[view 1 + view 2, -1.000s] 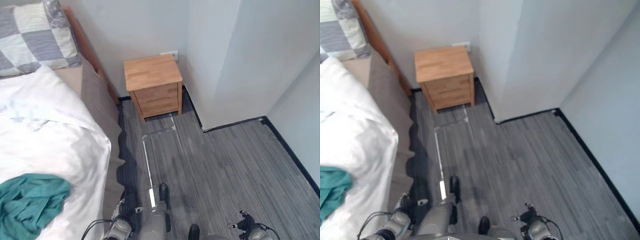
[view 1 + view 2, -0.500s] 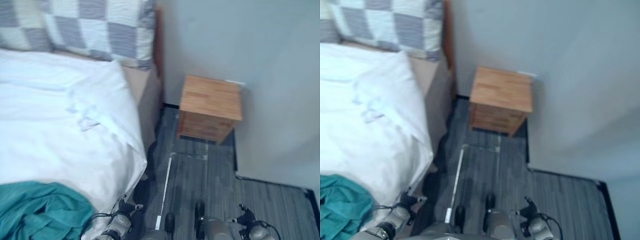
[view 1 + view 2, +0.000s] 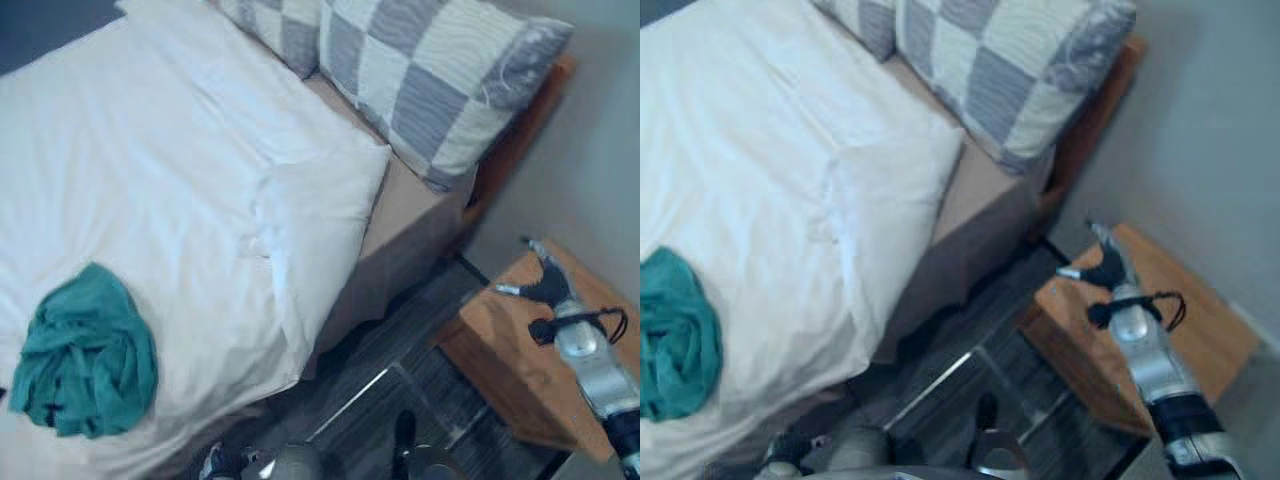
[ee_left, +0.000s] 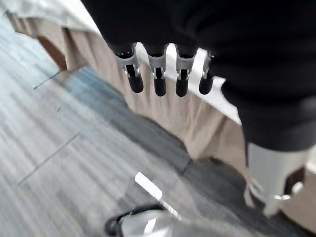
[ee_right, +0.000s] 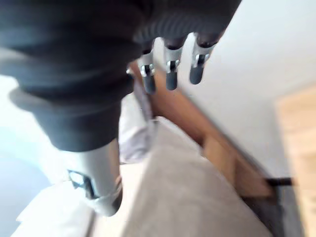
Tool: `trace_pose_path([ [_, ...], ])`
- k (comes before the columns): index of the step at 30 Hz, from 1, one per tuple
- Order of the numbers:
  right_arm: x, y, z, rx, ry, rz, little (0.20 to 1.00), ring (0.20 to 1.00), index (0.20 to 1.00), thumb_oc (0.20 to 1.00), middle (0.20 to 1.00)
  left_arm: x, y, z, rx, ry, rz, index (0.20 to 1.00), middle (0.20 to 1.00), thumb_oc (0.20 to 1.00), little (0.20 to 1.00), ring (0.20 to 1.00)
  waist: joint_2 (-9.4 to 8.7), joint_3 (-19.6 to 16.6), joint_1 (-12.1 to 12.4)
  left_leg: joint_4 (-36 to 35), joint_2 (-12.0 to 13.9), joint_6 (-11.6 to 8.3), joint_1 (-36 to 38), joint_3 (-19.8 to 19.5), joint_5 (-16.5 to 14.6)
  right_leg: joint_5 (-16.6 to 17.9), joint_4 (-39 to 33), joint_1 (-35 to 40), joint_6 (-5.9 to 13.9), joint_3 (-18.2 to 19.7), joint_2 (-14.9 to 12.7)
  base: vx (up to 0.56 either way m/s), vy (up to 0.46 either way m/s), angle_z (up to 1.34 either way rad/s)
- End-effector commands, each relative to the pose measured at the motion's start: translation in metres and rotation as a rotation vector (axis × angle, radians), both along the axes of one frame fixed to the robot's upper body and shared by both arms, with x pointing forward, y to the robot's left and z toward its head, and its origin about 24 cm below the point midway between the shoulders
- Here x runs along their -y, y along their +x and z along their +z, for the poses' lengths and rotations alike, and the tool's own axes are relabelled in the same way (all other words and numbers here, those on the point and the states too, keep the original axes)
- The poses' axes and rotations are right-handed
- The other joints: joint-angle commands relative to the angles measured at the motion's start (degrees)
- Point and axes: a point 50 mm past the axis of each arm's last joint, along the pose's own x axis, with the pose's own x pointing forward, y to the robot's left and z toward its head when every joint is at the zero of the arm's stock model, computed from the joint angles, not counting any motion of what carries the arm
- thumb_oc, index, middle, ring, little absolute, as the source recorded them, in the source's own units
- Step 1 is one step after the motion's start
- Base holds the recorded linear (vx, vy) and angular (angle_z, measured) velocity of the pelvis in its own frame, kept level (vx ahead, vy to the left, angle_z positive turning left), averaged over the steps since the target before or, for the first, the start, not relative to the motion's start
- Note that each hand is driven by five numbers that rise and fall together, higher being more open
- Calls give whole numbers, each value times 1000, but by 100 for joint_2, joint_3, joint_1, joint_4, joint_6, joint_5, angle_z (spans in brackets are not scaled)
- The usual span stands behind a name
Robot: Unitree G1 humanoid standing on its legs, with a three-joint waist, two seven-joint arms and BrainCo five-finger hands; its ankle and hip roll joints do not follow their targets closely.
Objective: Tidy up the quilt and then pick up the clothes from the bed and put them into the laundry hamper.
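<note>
View swung onto quilt (image 3: 150,150), folded corner untidied; my right hand (image 3: 545,285) raised, left hand (image 4: 168,74) low; both open, empty; clothes (image 3: 85,350) waiting.

The clothes (image 3: 85,350) lie on the quilt (image 3: 150,170) to my left. Pillows (image 3: 430,75) sit at the bed's head, and the nightstand (image 3: 520,370) stands right of the bed.

I'm seeing bed (image 3: 420,215) with wooden headboard (image 3: 520,130) sitting against pale wall (image 3: 600,160); wooden nightstand (image 3: 1180,330) standing beside it on grey plank floor (image 4: 44,158).
</note>
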Motion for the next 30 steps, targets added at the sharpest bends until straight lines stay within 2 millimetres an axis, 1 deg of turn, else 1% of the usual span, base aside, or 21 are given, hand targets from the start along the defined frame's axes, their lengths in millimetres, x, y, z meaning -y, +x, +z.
trace_pose_path([
  [1, 8, 4, 20, 76, -168, -7, 1000, 1000, 1000, 1000, 1000, -12, 33, 12, 67, 76, -101, 1000, 1000, 1000, 1000, 1000, 205, -142, 120, -651, 249, 301, -21, 943, 227, -78, 387, -482, 1152, -55, -802, -16, -177, 164],
  [2, 5, 11, 33, 102, -224, 3, 1000, 1000, 1000, 1000, 1000, -14, 30, 11, 26, 82, -144, 1000, 1000, 1000, 1000, 1000, 304, -262, 138, -1244, 454, 318, 252, 1686, 479, -79, 542, -316, 1193, -627, -837, 81, -5, 191],
  [4, 6, 13, 40, 112, -295, 8, 1000, 1000, 1000, 1000, 1000, -15, 24, 10, -6, 88, -180, 1000, 1000, 1000, 1000, 1000, 277, -334, 178, -1672, 272, 392, 430, 1356, 540, -100, 937, -279, 1204, -868, -996, 96, 2, 160],
  [5, 6, 13, 40, 113, -295, 8, 1000, 1000, 1000, 1000, 1000, -15, 24, 10, -6, 88, -181, 1000, 1000, 1000, 1000, 1000, 273, -330, 150, -1690, 256, 397, 433, 1329, 553, -117, 961, -272, 1211, -894, -1016, 43, -6, 85],
  [6, 9, 16, 48, 127, -317, -5, 1000, 1000, 1000, 1000, 1000, -17, 22, 10, -24, 91, -193, 1000, 1000, 1000, 1000, 1000, 233, -319, 165, -1760, 244, 432, 498, 1335, 545, 11, 1297, -307, 1266, -1000, -1175, 64, 22, 104],
  [7, -9, 32, 59, 166, -317, 38, 1000, 1000, 1000, 1000, 1000, -20, 15, 8, -52, 90, -192, 1000, 1000, 1000, 1000, 1000, 186, -238, 190, -1882, 153, 541, 607, 1188, 529, 355, 1892, -565, 1408, -712, -1413, 62, 23, 98],
  [8, -11, 33, 60, 169, -318, 41, 1000, 1000, 1000, 1000, 1000, -20, 15, 9, -51, 90, -188, 1000, 1000, 1000, 1000, 1000, 173, -229, 181, -1897, 140, 545, 617, 1204, 535, 343, 1921, -588, 1411, -686, -1429, 42, -2, 69],
  [9, -19, 43, 69, 203, -310, 46, 1000, 1000, 1000, 1000, 1000, -25, 14, 10, -61, 108, -194, 1000, 1000, 1000, 1000, 1000, 168, -158, 207, -2041, 168, 516, 692, 1005, 561, 280, 1973, -739, 1426, -156, -1278, 41, -42, 31],
  [10, -24, 49, 73, 212, -308, 56, 1000, 1000, 1000, 1000, 1000, -26, 17, 11, -51, 111, -194, 1000, 1000, 1000, 1000, 1000, 175, -139, 200, -2120, 177, 479, 714, 830, 589, -14, 1761, -804, 1379, 230, -1025, 35, -46, 44],
  [11, -24, 50, 74, 214, -309, 57, 1000, 1000, 1000, 1000, 1000, -26, 17, 11, -50, 111, -192, 1000, 1000, 1000, 1000, 1000, 177, -137, 193, -2122, 181, 478, 702, 833, 607, 8, 1743, -810, 1373, 230, -1018, 169, -62, 109],
  [12, -20, 55, 76, 200, -313, 33, 1000, 1000, 1000, 1000, 1000, -28, 19, 12, -42, 107, -182, 1000, 1000, 1000, 1000, 1000, 174, -105, 142, -2114, 120, 443, 744, 480, 587, -323, 1169, -812, 1331, 1028, -537, 190, -97, 158],
  [14, -15, 60, 75, 178, -322, 9, 1000, 1000, 1000, 1000, 1000, -32, 25, 15, -33, 121, -186, 1000, 1000, 1000, 1000, 1000, 150, -96, 114, -2118, 36, 433, 703, 119, 555, -334, 740, -861, 1263, 1741, -331, 234, -171, 181],
  [15, -17, 66, 70, 137, -286, 14, 1000, 1000, 1000, 1000, 1000, -33, 23, 15, -37, 119, -191, 1000, 1000, 1000, 1000, 1000, 102, -118, 150, -2053, -30, 424, 677, -138, 477, -290, 553, -752, 1254, 1917, -334, 160, -199, 175],
  [17, -23, 78, 64, 79, -283, 15, 1000, 1000, 1000, 1000, 1000, -34, 23, 15, -35, 120, -188, 1000, 1000, 1000, 1000, 1000, 110, -125, 235, -1997, -40, 416, 607, -251, 500, -230, 515, -705, 1220, 1824, -340, 87, -159, 137],
  [20, -35, 87, 55, 32, -258, 39, 1000, 1000, 1000, 1000, 1000, -29, 18, 12, -35, 97, -174, 1000, 1000, 1000, 1000, 1000, 180, -116, 270, -2012, -10, 393, 559, -298, 532, -229, 461, -691, 1178, 1745, -305, 36, -103, 43],
  [23, -64, 98, 35, -64, -248, 109, 1000, 1000, 1000, 1000, 1000, -17, 12, 7, -49, 73, -210, 1000, 1000, 1000, 1000, 1000, 381, 13, 408, -2099, 33, 336, 410, -450, 685, -204, 337, -712, 1125, 1561, -268, -15, -71, 0],
  [25, -69, 100, 30, -91, -254, 120, 1000, 1000, 1000, 1000, 1000, -14, 11, 6, -53, 69, -220, 1000, 1000, 1000, 1000, 1000, 430, 29, 435, -2136, 47, 314, 379, -477, 727, -197, 309, -714, 1123, 1506, -266, -22, -40, 2],
  [26, -78, 104, 16, -166, -270, 132, 200, 200, 200, 200, 200, -9, 10, 4, -62, 58, -235, 1000, 1000, 1000, 1000, 1000, 515, 55, 482, -2206, 86, 269, 330, -515, 816, -190, 273, -736, 1104, 1423, -245, -24, -45, 9],
  [27, -78, 104, 17, -165, -270, 133, 200, 200, 200, 200, 200, -9, 10, 4, -61, 57, -234, 1000, 1000, 1000, 1000, 1000, 518, 56, 472, -2213, 88, 267, 330, -518, 820, -190, 273, -736, 1102, 1419, -243, -15, -52, 11],
  [28, -83, 106, 2, -245, -305, 138, 200, 200, 200, 200, 200, -5, 12, 3, -60, 43, -255, 1000, 1000, 1000, 1000, 1000, 594, 61, 526, -2273, 117, 227, 292, -569, 893, -202, 240, -734, 1082, 1373, -224, -4, -32, 15],
  [30, -85, 107, -1, -266, -301, 129, 200, 200, 200, 200, 200, -3, 13, 2, -59, 40, -262, 1000, 1000, 1000, 1000, 1000, 611, 51, 521, -2285, 129, 215, 288, -583, 906, -201, 222, -724, 1075, 1357, -214, -2, -20, 13],
])
